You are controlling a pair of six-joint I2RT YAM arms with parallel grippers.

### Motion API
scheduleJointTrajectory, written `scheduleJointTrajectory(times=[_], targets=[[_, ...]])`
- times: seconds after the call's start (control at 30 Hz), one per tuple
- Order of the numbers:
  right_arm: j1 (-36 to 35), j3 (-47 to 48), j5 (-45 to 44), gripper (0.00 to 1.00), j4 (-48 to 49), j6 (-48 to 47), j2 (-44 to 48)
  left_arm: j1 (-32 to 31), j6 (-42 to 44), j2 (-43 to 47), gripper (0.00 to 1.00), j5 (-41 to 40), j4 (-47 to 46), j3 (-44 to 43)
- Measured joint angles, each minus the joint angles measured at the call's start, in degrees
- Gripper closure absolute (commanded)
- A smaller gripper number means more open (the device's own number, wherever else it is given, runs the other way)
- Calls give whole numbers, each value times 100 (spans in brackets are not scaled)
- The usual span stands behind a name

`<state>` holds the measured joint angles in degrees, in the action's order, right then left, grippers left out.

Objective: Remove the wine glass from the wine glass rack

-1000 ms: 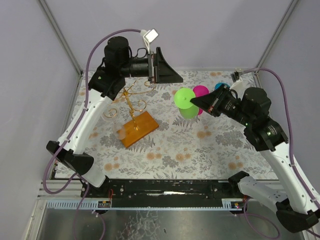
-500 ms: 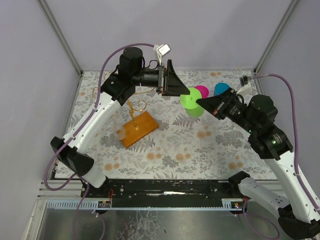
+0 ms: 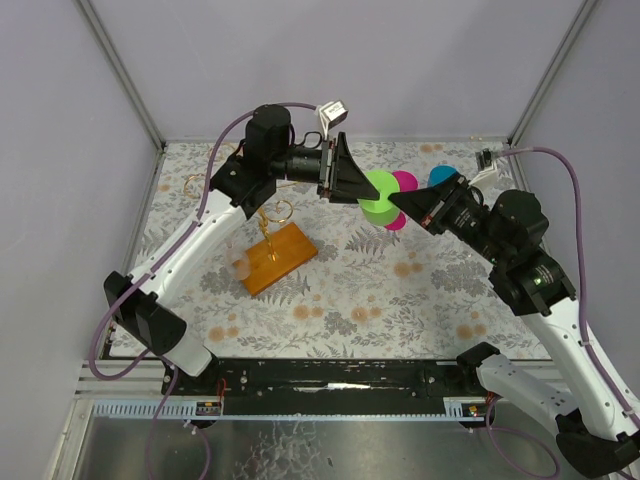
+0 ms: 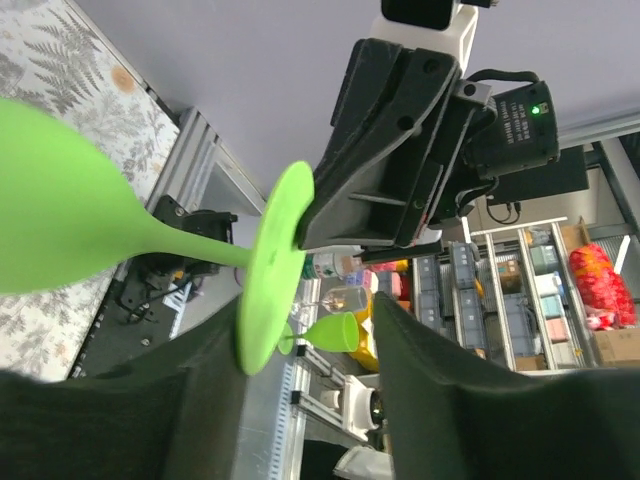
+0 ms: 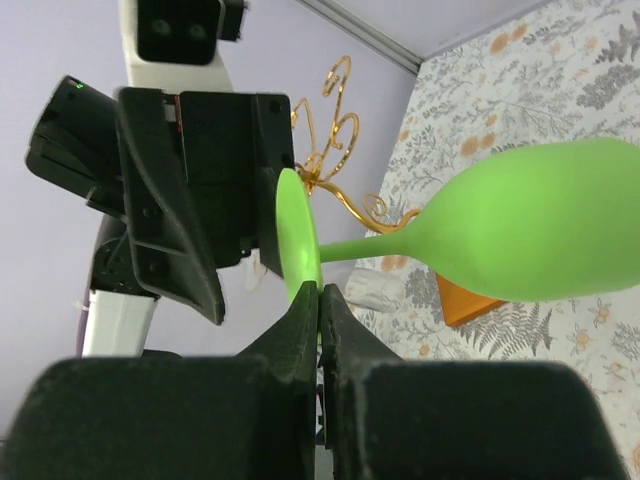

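Note:
The wine glass [image 3: 378, 210] is bright green and hangs upside down in mid-air, right of the wine glass rack [image 3: 266, 207]. My right gripper [image 3: 393, 200] is shut on the rim of the glass's round foot [image 5: 298, 245], with the bowl [image 5: 530, 230] pointing down to the table. My left gripper [image 4: 310, 330] faces it from the other side. Its jaws stand apart around the foot's edge [image 4: 272, 265], which lies against one finger with a gap to the other. The rack's gold wire arms [image 5: 335, 130] rise from its orange wooden base [image 3: 280, 256].
A pink glass [image 3: 405, 181] and a blue glass [image 3: 442, 176] stand behind the green one at the back right. A clear glass [image 3: 240, 265] sits beside the rack's base. Grey walls close in the flowered table [image 3: 400, 300] on three sides.
My left arm has moved a little right and down to the green glass's foot, and its jaws have narrowed. The right gripper has kept its grip, shifting the glass only slightly.

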<state>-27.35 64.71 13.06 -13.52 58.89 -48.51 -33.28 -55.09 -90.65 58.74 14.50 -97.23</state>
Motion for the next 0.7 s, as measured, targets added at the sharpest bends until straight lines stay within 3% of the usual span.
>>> scheduleJointTrajectory(times=[0.13, 0.27, 0.3, 0.4, 0.47, 0.53, 0.7], targets=[[0, -9, 4, 100, 282, 4, 4, -7, -177, 42, 96, 59, -136, 111], [0, -13, 4, 97, 461, -4, 61, -11, -352, 39, 100, 129, -326, 146], [0, -17, 7, 88, 485, -4, 72, -13, -387, 39, 100, 146, -382, 144], [0, -17, -4, 43, 514, -28, 111, -15, -472, -13, 100, 238, -479, 61], [0, 2, -44, 20, 337, -92, 173, -22, -496, -166, 100, 367, -531, -221], [0, 37, -164, 7, 122, -114, 234, -33, -413, -385, 100, 496, -546, -621], [4, 420, -787, 1, -925, -319, 584, -81, 326, -1174, 100, 846, -365, -1941]])
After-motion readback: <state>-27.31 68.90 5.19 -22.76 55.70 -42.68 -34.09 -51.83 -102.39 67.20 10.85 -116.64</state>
